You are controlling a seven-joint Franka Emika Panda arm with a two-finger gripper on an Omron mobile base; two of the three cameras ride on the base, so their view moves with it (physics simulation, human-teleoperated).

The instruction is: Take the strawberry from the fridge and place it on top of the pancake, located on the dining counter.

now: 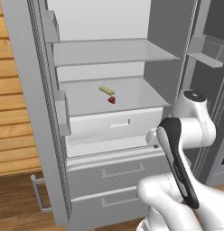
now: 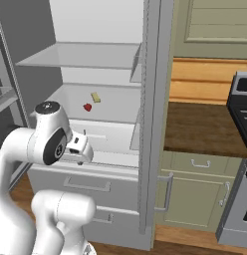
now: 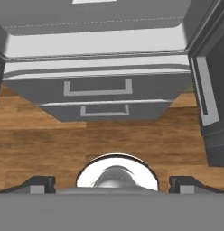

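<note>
The fridge stands with both upper doors swung open, showing its white shelves. On the middle shelf lies the small red strawberry, next to a pale yellow bar. My gripper is open with nothing between its fingers. The hand hangs in front of the fridge's inner white drawer, below the strawberry's shelf and well apart from it. It points downward at the lower drawers and the floor. The pancake and the dining counter are out of view.
The left door and the right door with its bins flank the opening. A dark-topped counter over green cabinets and a stove stand to the right. Wooden floor lies below.
</note>
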